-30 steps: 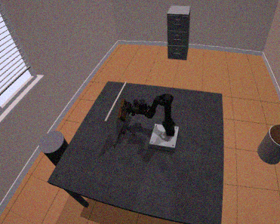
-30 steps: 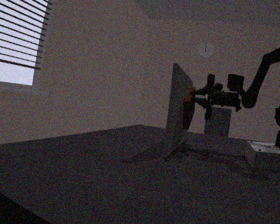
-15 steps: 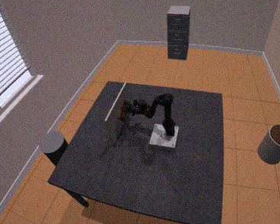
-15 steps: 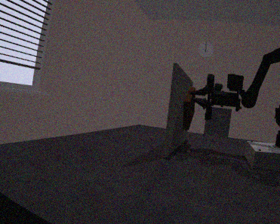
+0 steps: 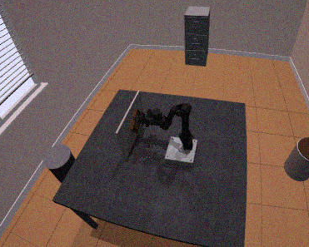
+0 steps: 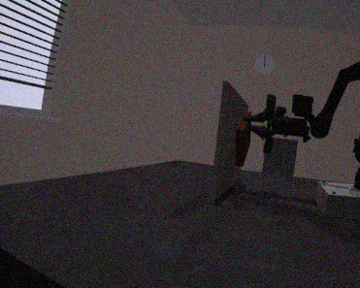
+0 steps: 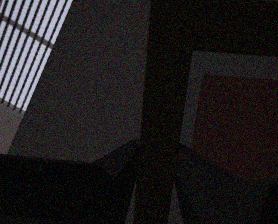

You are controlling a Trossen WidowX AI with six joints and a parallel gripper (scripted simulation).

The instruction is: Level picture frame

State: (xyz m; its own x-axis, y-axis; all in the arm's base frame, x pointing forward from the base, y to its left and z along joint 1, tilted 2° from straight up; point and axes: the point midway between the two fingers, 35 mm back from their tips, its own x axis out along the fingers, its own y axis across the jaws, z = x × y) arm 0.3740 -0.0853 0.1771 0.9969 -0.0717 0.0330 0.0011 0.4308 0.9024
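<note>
Picture frame (image 5: 135,121) (image 6: 242,146) (image 7: 161,100) upright, facing the arm (image 5: 186,124) (image 6: 333,101).

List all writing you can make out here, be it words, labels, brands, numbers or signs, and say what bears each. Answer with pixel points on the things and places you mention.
No text is readable in any view.
Wall clock (image 6: 264,64): any numerals are too blurred to read.
Filing cabinet (image 5: 196,37): any drawer labels are too small to read.

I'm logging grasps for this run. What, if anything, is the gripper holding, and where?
The gripper holds the picture frame by its near side; which edge, I cannot tell.
</note>
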